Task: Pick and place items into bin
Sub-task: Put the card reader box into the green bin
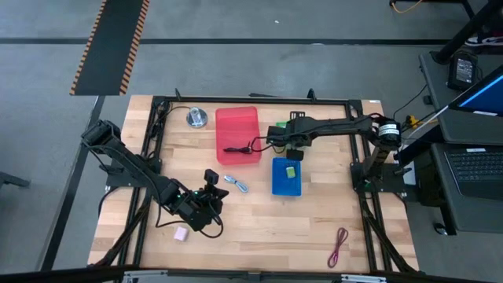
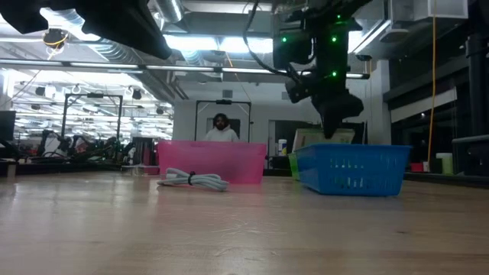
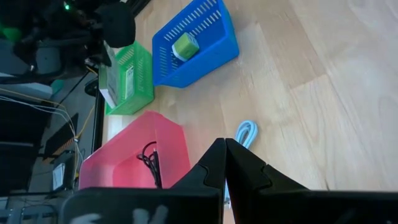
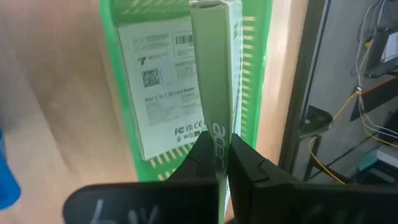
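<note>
My right gripper hangs over the green bin and is shut on a flat white box printed "acer". A second white labelled box lies flat in that bin. My left gripper is shut and empty, above the table near the silvery-blue cable, which lies on the wood. The green-white piece sits in the blue bin. The pink cube and the dark red cord lie near the table's near edge. My right gripper pinches the flat white box between its two fingers, across its thin edge at the near end. The fingers come from above, pointing down. The box hangs edge-on below them over the green bin; whether its far end touches the bin I cannot tell.
A red bin holds a black cable. A round silver disc lies at the far left. A black frame borders the table. Bare wood lies between the pink cube and the red cord. A person stands far behind.
</note>
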`<state>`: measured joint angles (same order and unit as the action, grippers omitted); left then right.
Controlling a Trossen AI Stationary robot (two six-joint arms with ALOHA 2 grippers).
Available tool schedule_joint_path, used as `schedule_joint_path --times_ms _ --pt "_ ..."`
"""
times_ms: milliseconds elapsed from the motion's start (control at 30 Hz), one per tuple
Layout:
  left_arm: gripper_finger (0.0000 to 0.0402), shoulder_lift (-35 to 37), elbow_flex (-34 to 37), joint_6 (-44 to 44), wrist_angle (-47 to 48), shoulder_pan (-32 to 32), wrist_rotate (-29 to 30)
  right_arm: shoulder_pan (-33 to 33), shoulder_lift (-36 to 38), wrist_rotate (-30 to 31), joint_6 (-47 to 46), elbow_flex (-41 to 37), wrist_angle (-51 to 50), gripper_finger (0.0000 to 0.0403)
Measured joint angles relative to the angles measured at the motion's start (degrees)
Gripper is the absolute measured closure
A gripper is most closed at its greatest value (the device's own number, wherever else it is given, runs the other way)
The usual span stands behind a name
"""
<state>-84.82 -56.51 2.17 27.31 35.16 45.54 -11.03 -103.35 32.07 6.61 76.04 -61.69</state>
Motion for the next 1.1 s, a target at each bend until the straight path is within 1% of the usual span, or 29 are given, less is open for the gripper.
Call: schedule_joint_path --times_ms 200,533,700,800,1100 --pt "0.0399 0.0 0.0 0.0 0.0 0.0 0.0 -1.6 0.0 -0.4 -0.2 -2.0 0.9 0.0400" --pt "0.0398 0.0 0.0 -0.1 0.0 0.0 0.0 -1.9 0.0 -0.4 0.2 -3.2 4.7 0.0339" --pt "0.0400 0.0 0.0 -0.1 0.0 0.0 0.0 -1.9 0.0 -0.3 0.1 -3.2 3.8 0.0317" --pt "0.0400 0.0 0.0 -0.1 0.0 0.0 0.0 -1.9 0.0 -0.3 0.1 -3.2 3.4 0.0312" --pt "0.0400 0.0 0.0 -1.0 0.0 0.0 -0.6 -1.9 0.0 -0.3 -0.3 -3.2 1.0 0.0313"
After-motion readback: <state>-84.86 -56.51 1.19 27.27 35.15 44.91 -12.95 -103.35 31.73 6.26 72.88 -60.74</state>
